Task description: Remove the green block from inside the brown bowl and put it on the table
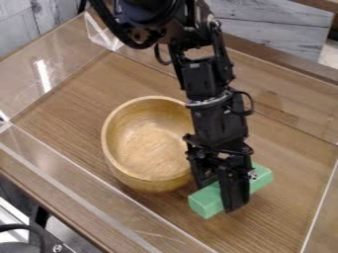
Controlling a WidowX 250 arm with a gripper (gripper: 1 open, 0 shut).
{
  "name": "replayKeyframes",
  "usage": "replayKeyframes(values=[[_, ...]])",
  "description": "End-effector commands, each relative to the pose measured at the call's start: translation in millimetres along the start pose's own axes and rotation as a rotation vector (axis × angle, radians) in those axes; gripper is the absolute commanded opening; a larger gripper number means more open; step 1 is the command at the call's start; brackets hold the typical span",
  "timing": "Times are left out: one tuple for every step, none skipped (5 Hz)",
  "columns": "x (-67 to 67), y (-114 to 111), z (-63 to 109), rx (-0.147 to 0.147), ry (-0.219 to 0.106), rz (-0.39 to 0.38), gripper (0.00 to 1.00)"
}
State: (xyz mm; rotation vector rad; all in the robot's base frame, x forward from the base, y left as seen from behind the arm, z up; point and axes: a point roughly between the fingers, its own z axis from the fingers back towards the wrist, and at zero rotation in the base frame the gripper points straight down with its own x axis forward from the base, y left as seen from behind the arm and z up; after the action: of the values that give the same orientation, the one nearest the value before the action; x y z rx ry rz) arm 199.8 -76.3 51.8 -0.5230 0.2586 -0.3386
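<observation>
The green block (pixel 211 202) lies low at the table (pixel 93 89), just right of the brown bowl (pixel 150 143). My gripper (pixel 232 203) reaches down from the black arm and its fingers are shut on the green block across its middle. Whether the block rests on the tabletop or hangs just above it I cannot tell. The bowl is empty inside, showing only its pale wood grain. The block's right end (pixel 264 175) shows behind the fingers.
Clear acrylic walls (pixel 79 198) run along the table's front and left edges, close to the block's near end. The black arm (pixel 199 59) rises behind the bowl's right side. A dark cable bundle (pixel 27 237) sits outside the front wall.
</observation>
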Motion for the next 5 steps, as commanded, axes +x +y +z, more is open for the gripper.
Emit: replayKeyframes(values=[[1.4, 4.1, 4.2, 0.0, -0.016, 0.019, 0.0], [0.7, 3.6, 3.4, -0.007, -0.009, 0.026, 0.0], [-3.8, 0.3, 2.4, -0.021, 0.021, 0.045, 0.0], [-8.1, -3.3, 1.8, -0.036, 0.05, 0.065, 0.0], [-12.0, -7.2, 1.7, -0.049, 0.077, 0.083, 0.0]])
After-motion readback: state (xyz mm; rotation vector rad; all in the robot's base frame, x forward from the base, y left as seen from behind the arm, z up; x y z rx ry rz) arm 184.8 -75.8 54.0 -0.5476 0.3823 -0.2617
